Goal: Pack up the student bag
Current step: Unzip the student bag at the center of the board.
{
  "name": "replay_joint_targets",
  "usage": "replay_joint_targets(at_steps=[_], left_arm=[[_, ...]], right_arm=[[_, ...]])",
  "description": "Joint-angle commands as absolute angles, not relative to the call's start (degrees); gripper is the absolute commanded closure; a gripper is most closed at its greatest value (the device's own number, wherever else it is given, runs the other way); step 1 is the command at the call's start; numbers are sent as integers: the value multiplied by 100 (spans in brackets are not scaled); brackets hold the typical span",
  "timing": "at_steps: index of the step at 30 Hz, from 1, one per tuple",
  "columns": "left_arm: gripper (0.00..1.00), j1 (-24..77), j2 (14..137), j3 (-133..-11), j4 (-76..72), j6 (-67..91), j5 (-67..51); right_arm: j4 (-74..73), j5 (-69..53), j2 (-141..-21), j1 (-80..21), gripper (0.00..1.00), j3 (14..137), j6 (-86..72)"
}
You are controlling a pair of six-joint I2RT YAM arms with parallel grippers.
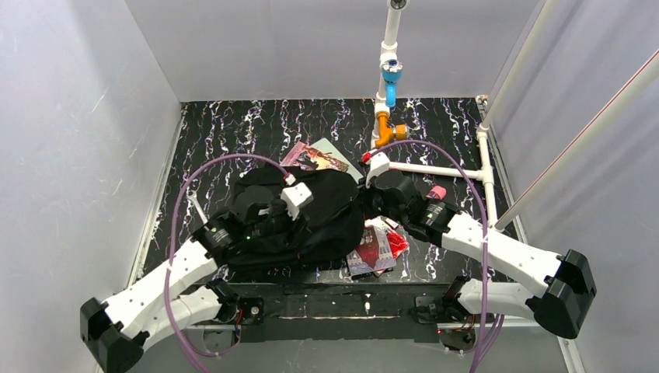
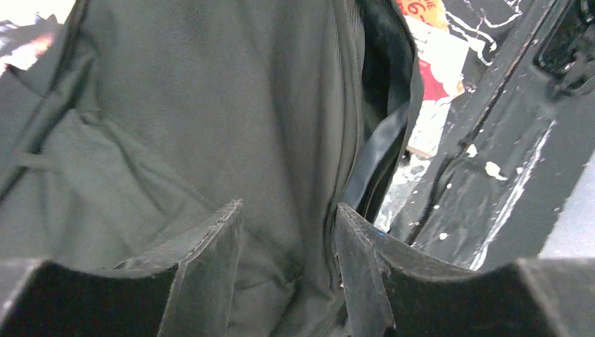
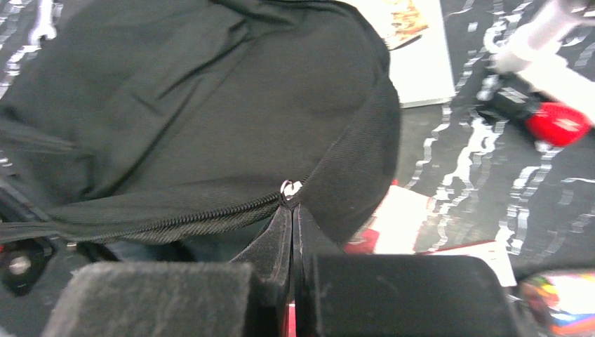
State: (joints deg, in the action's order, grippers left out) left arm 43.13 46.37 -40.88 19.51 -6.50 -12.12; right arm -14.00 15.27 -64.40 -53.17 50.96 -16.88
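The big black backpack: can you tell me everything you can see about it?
It is a large, soft black fabric backpack, lying slumped in the middle of the black marbled table. A zipper runs along its curved edge; the right gripper is shut on the small metal zipper pull. The left gripper is open over its cloth. Colourful booklets lie at its edges.

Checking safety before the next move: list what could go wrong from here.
1. The right fingers pinch only the small zipper pull; it may slip out.
2. The left fingers are open, so the student bag could drag when pulled, shoving the red booklets at its edge.
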Motion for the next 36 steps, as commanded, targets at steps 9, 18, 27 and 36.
replay_joint_targets(at_steps=[9,18,27,36], left_arm=[[45,5292,6108,-4971,1064,589,-789],[100,5405,6518,-5508,1744,82,778],[100,5405,4355,-4725,2101,-1510,1176],[100,5397,2258,-4044,1965,-1673,1195]], right_arm=[[-342,456,-6319,-5376,99,5008,-2332],[-644,1349,-6508,-5579,99,5025,-2336],[-2007,3910,-7353,-5775,99,5805,-1580],[-1645,4411,-8690,-5434,99,6662,-941]])
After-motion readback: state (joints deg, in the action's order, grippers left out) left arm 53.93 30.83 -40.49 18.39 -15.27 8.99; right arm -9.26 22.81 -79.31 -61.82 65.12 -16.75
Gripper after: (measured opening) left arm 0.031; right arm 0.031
